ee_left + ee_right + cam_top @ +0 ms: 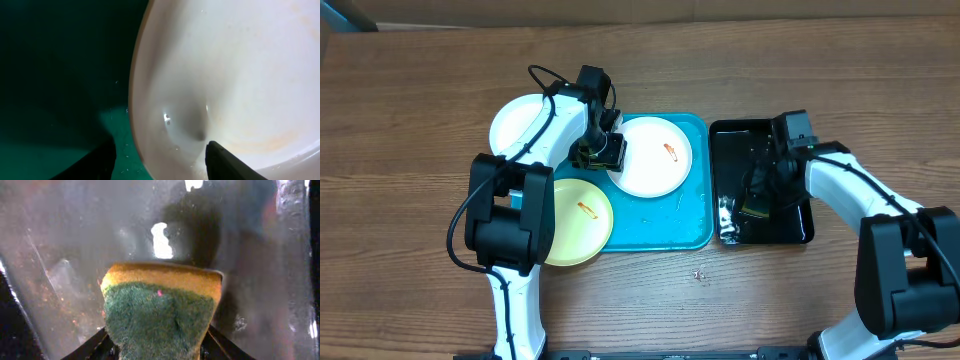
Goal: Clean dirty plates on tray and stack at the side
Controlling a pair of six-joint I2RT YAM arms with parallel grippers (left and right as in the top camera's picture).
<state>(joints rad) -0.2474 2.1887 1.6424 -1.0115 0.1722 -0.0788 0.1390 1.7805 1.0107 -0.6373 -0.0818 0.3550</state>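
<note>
A white plate [650, 155] with an orange smear lies on the turquoise tray [660, 225]. The pale yellow-green plate [575, 220] overlaps the tray's front rim. Another white plate [525, 125] overlaps the tray's back left corner. My left gripper [603, 152] is at the left rim of the plate on the tray. In the left wrist view my left gripper [161, 150] is open and straddles the plate's rim [150, 125], one finger over the tray [115, 130], the other over the plate. My right gripper [760, 195] [157, 332] is shut on a green-and-yellow sponge [160, 305].
The smaller black tray [790, 225] stands right of the turquoise tray, wet and shiny inside [65, 240], with the sponge and right gripper in it. Bare wooden table [420, 100] surrounds both trays. A small speck [699, 273] lies in front of them.
</note>
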